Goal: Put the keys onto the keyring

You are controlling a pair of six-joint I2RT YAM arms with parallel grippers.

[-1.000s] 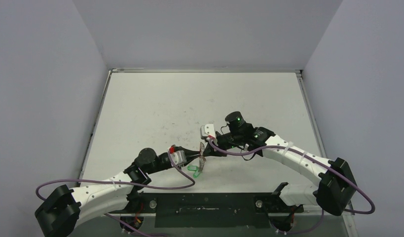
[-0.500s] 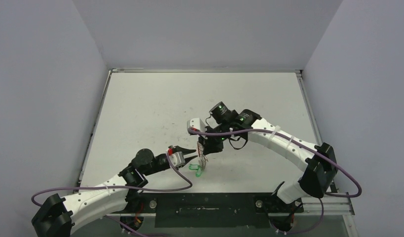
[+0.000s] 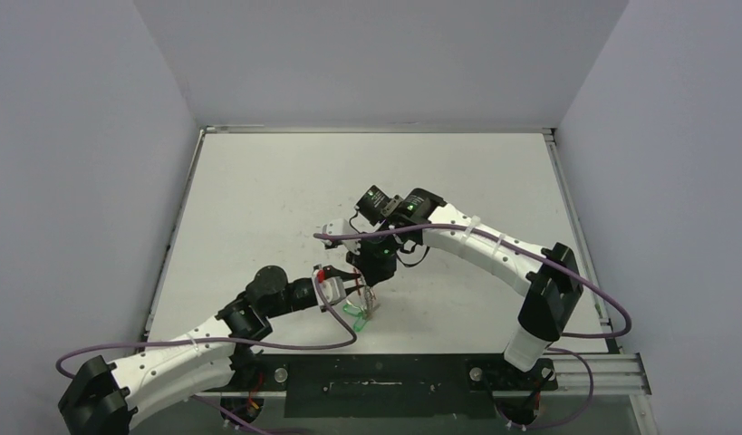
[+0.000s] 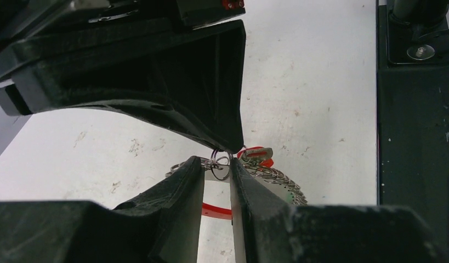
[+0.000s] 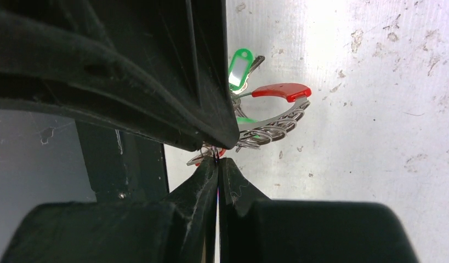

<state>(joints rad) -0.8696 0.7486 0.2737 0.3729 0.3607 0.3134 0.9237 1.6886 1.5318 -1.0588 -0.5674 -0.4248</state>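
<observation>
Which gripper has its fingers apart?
The left gripper: a clear gap shows between its fingers, whereas the right gripper is pinched shut on the keyring.

Scuffed white table (image 3: 276,199), grey walls (image 3: 77,181) on three sides, black base strip (image 3: 376,373) at near edge.

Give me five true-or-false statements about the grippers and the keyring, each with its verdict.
1. The right gripper is shut. True.
2. The left gripper is clamped tight with no gap. False: a clear gap shows between its jaws.
3. A green key tag sits by the keyring. True.
4. The keyring is at the far edge of the table. False: it is near the front, between both grippers.
5. The keyring's arc is blue. False: it is red.
</observation>
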